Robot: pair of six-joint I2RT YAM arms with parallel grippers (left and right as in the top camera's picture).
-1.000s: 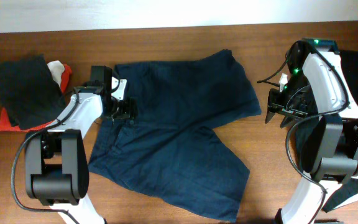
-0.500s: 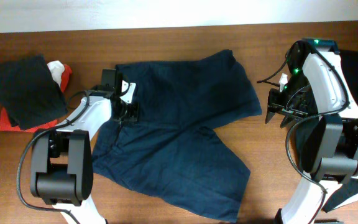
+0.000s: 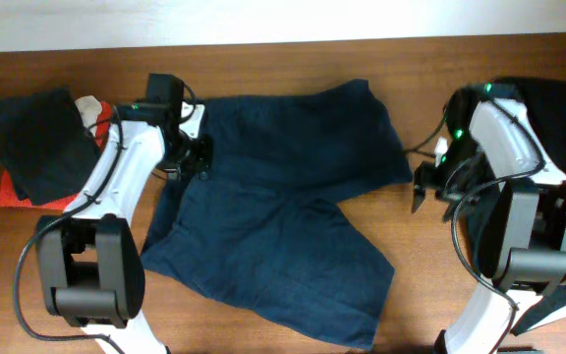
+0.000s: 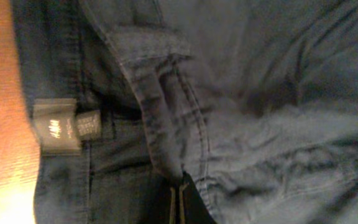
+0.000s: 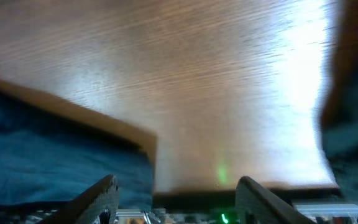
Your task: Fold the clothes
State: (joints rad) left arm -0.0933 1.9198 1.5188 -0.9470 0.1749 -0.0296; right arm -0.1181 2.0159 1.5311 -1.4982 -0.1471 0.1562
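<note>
Overhead, shorts (image 3: 283, 226): spread flat in the middle of the table (image 3: 263, 59), waistband to the left.
Overhead, left gripper (image 3: 195, 160): on the waistband edge, with its arm hiding that corner.
Overhead, right gripper (image 3: 423, 189): over bare wood, just beside the shorts' right hem.
Overhead, surroundings: black cloth (image 3: 32, 138) on a red cloth (image 3: 13, 192) far left. A black garment (image 3: 563, 108) lies partly behind the right arm.
Left wrist, fingers (image 4: 188, 202): pressed together, apparently pinching a waistband fold near the label (image 4: 58, 124).
Right wrist, fingers (image 5: 101, 198): spread wide with only wood between. The shorts are on the left, the black garment on the right.
</note>
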